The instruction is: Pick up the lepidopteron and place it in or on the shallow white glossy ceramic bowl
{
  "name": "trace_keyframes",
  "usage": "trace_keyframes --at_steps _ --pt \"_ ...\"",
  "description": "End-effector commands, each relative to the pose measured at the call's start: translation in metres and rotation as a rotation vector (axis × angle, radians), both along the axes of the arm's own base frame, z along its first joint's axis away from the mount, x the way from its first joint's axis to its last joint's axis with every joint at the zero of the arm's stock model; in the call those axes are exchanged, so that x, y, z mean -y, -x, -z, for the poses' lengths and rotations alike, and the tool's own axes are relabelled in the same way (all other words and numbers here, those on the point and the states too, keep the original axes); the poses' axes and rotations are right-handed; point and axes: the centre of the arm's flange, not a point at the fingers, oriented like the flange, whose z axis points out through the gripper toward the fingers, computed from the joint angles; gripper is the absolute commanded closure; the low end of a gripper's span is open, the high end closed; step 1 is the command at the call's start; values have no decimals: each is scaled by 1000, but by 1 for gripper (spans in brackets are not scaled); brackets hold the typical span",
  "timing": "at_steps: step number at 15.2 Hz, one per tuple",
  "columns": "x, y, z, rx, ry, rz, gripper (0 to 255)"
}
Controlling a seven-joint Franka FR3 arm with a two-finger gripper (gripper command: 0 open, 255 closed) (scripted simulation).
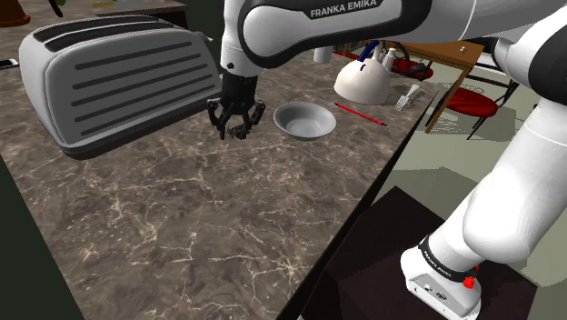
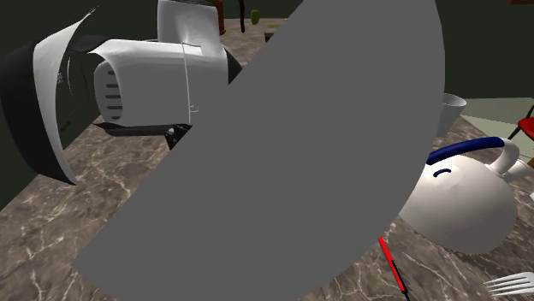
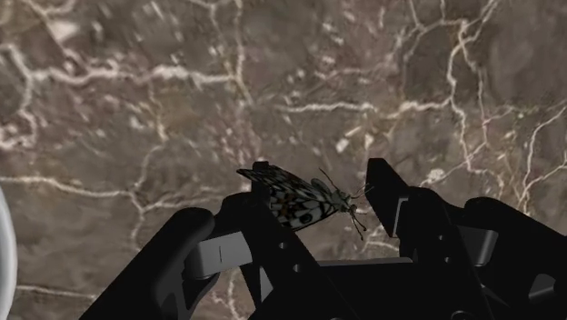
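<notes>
Black gripper (image 3: 318,177): fingers set close together and clasping the butterfly (image 3: 300,202) between them. One patterned wing is pressed against a finger and the antennae point toward the other. The grip is judged slight but sufficient. Butterfly: speckled black-and-white wings, body turned on edge, and apparently held clear of the surface below. Counter (image 1: 182,218): brown marble with pale veins, lying directly beneath the gripper. In the shoulder view the gripper hangs low over it, between the toaster and the bowl. Bowl (image 1: 304,119): shallow and white with nothing in it, just beside the gripper toward the shoulder view's right and not touching it. Pen (image 1: 360,114): red, lying on the counter beyond the bowl. Fork (image 1: 406,95): white, near the counter's far edge. Pot (image 1: 363,82): white and domed with a blue band, standing behind the pen. Toaster (image 1: 118,82): large and grey with a slotted side, at the shoulder view's left. Progress: the pickup is judged done. Still to do are a short carry across to the bowl, a lowering over it and the release.
</notes>
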Motion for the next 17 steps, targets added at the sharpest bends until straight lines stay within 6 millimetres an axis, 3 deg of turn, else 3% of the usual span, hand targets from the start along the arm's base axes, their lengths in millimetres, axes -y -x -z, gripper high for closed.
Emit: trace_keyframes --at_steps 1,8,17 --pt "0 0 1 -1 0 0 255" --pt "0 0 1 -1 0 0 255" --pt "0 0 -47 -1 0 0 255"
